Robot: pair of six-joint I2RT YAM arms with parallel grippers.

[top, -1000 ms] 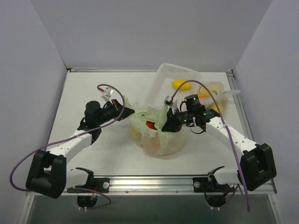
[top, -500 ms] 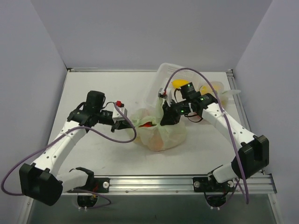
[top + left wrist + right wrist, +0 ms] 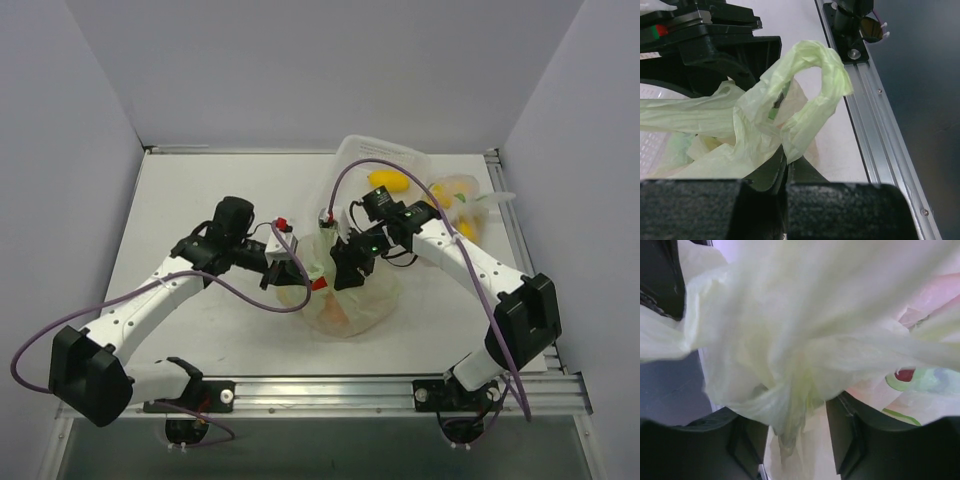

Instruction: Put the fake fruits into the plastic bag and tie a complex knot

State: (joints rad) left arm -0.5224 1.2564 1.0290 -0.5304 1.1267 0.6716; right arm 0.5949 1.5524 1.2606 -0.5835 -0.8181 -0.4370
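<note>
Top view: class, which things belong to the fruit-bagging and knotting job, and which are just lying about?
Job: plastic bag; fake fruits inside it; left claw and right claw at the bag's top.
Lying about: white basket; clear bag beside it.

The fake fruits [image 3: 318, 284] show only as red and orange smudges through the plastic bag [image 3: 352, 305], their kinds unreadable. In the right wrist view blurred film fills the frame and hangs between the open tips of the right gripper [image 3: 796, 437].
</note>
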